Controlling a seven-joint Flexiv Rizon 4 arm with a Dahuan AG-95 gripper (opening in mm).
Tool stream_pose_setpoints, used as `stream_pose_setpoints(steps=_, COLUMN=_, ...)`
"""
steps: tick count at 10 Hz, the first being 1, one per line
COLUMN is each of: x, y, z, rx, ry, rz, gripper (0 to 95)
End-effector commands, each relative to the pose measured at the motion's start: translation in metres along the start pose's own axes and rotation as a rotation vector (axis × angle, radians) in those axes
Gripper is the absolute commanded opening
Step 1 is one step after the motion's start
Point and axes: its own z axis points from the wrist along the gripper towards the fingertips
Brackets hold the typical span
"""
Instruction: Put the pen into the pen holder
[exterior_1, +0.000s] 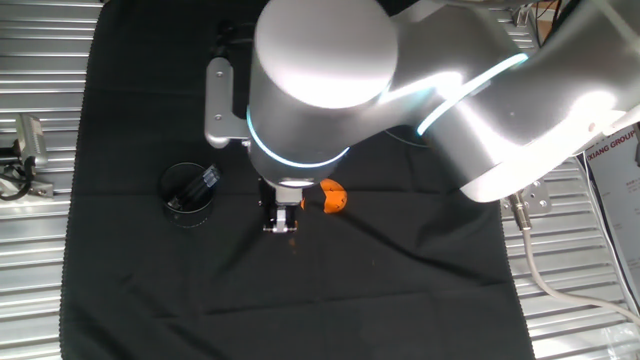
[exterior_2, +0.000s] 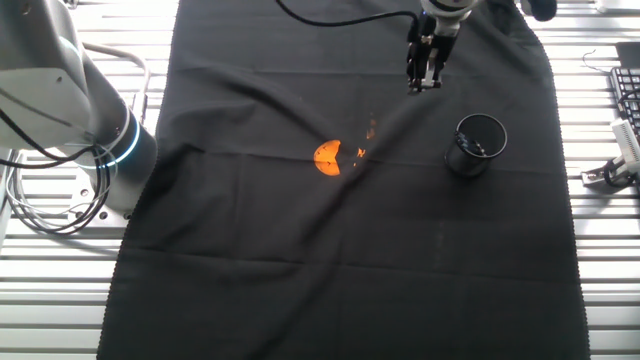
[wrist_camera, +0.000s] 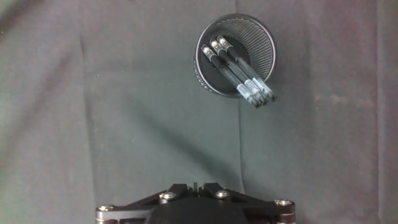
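The pen holder (wrist_camera: 204, 43), a round black mesh cup, stands upright on the black cloth at the top of the hand view. Three slender dark pens (wrist_camera: 239, 71) with silvery glints lie slanted inside it, their ends leaning over the rim. The cup also shows in one fixed view (exterior_1: 188, 195) and in the other fixed view (exterior_2: 478, 143). My gripper (wrist_camera: 196, 185) is apart from the cup, raised above the cloth (exterior_1: 282, 228) (exterior_2: 425, 85). Its fingertips stand together with only a thin slit between them, and I see nothing held.
A small orange object (exterior_1: 333, 196) lies on the cloth next to my gripper; it also shows in the other fixed view (exterior_2: 327, 157), with small orange specks (exterior_2: 362, 153) beside it. The black cloth (exterior_2: 300, 280) is creased. Slatted metal table surrounds it.
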Motion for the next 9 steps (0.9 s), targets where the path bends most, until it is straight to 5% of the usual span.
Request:
stream_pose_setpoints(steps=1, x=0.0018, y=-0.0009, z=-0.0009, rx=-0.001, ry=-0.002, rz=-0.002, gripper=0.0)
stream_pose_setpoints(steps=6, x=0.0018, y=-0.0009, z=-0.0009, rx=-0.01, ry=0.003, rz=-0.02, gripper=0.0)
stream_pose_setpoints(steps=7, x=0.0018, y=-0.0009, z=-0.0009, rx=-0.019, ry=0.003, rz=-0.022, gripper=19.0)
stream_pose_setpoints(steps=9, x=0.0018, y=-0.0009, z=-0.0009, rx=-0.019, ry=0.004, rz=-0.021, gripper=19.0)
